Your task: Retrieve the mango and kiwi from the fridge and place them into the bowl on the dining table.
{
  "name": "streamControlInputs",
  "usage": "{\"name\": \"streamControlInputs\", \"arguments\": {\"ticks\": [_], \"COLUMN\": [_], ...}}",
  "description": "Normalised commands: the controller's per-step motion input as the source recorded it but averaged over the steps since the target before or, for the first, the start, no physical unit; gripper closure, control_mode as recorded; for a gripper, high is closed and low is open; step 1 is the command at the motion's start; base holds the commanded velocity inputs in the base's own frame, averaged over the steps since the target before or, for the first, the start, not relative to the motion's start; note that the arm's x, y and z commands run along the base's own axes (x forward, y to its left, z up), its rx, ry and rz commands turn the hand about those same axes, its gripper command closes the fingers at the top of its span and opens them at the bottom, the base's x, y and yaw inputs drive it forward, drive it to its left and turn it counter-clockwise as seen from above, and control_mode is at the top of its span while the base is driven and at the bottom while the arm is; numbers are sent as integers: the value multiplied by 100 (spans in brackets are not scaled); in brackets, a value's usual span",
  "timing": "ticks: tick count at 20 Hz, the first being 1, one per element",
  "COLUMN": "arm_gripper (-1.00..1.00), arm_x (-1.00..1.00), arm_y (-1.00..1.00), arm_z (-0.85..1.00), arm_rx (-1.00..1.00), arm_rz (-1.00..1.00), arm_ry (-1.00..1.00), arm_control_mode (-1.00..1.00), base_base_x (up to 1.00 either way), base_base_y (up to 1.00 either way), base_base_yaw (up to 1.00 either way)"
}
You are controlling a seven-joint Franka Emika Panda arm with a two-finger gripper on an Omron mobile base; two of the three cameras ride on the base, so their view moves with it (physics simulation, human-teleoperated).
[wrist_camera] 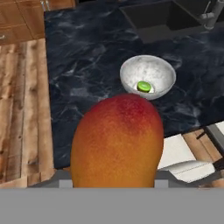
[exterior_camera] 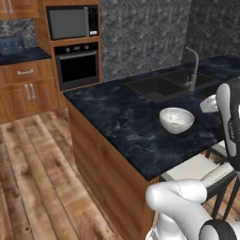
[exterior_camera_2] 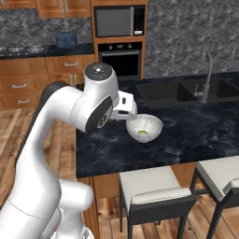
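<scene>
The mango (wrist_camera: 117, 142) is being held clamped in the gripper (wrist_camera: 113, 181), near the bowl (wrist_camera: 148, 76). The kiwi (wrist_camera: 144, 86) is being kept inside the bowl on the dining table (wrist_camera: 83, 52).

A smooth, matt orange-red skin is seen on the mango (wrist_camera: 116, 144). Beyond it, the bowl (wrist_camera: 148, 76) looks like speckled white ceramic, on the dining table (wrist_camera: 83, 57) topped in glossy black marble.

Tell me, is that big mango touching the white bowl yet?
Apart. In the hand view the mango sits close to the camera, held up at the pincer, while the bowl stands farther off on the dining table with a green fruit inside.
</scene>
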Motion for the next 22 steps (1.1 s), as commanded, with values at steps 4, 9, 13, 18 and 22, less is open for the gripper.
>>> {"name": "streamControlInputs", "arguments": {"ticks": [4,9,13,18,22], "arm_gripper": [100,100,100,100,100], "arm_x": [65,46,36,38,39], "arm_y": [-1,0,-1,-23,-27], "arm_z": [-47,-54,-45,-28,-14], "arm_rx": [0,0,0,0,0], "arm_rz": [0,0,0,0,-1], "arm_ry": [18,9,5,0,0], "arm_control_mode": [-100,-100,-100,-100,-100], "base_base_x": [0,0,0,0,0], "base_base_y": [0,0,0,0,0], "base_base_yaw": [0,0,0,0,0]}}
